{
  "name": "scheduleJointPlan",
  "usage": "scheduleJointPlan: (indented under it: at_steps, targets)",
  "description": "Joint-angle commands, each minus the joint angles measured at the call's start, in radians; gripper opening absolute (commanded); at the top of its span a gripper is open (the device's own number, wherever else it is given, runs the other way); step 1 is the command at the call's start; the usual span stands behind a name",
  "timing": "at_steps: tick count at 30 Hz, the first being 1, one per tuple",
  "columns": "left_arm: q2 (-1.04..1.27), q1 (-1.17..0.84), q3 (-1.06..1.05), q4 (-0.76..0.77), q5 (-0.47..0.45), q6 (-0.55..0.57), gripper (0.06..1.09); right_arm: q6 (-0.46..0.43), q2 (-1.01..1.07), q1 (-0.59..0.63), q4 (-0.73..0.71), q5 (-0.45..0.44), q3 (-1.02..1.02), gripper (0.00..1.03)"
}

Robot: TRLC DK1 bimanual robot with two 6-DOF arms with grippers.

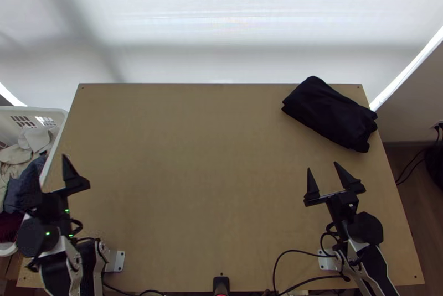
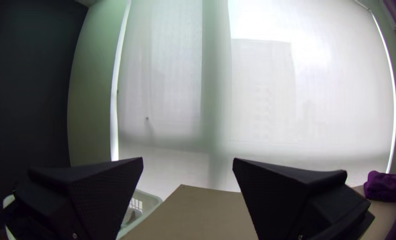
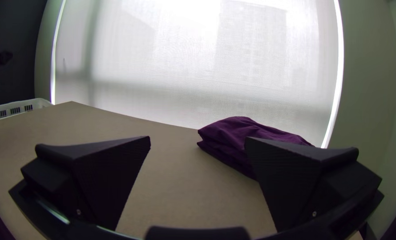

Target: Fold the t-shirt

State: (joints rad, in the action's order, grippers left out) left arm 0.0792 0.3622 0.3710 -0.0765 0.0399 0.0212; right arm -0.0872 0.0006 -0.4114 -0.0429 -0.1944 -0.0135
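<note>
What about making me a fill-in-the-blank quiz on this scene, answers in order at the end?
The dark folded cloth lies near the far ____ corner of the table.
Beside the table's left edge stands a white ____ with laundry in it.
The fingers of the right gripper are not shut but ____.
The left gripper has ____ between its fingers.

Missing words: right; basket; open; nothing.

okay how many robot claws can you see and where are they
2. The left claw is by the white basket; the right claw is short of the folded dark cloth.
</note>
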Motion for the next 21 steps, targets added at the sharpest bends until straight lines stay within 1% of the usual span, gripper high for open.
scheduleJointPlan:
  at_steps: [1, 5, 8, 10, 11, 15, 21]
  targets:
    - [0.129, 0.047, 0.181, -0.060, 0.034, -0.017, 1.04, -0.019, -0.004, -0.003, 0.011, -0.002, 0.010, 0.99]
    - [0.269, 0.142, 0.330, -0.106, 0.035, -0.012, 1.04, -0.019, -0.004, -0.003, 0.011, -0.002, 0.010, 0.99]
    - [0.412, 0.213, 0.464, -0.213, 0.037, -0.010, 1.04, -0.019, -0.004, -0.003, 0.011, -0.002, 0.010, 0.99]
    - [0.513, 0.304, 0.539, -0.261, 0.035, -0.004, 1.04, -0.019, -0.004, -0.003, 0.011, -0.002, 0.010, 0.99]
    - [0.561, 0.357, 0.571, -0.278, 0.031, 0.017, 1.04, -0.019, -0.004, -0.003, 0.011, -0.002, 0.010, 0.99]
    - [0.725, 0.494, 0.655, -0.310, 0.015, 0.031, 1.04, -0.019, -0.004, -0.003, 0.011, -0.002, 0.010, 0.99]
    - [0.947, 0.615, 0.730, -0.355, -0.029, 0.010, 1.04, -0.019, -0.002, -0.003, 0.011, -0.002, 0.010, 0.99]
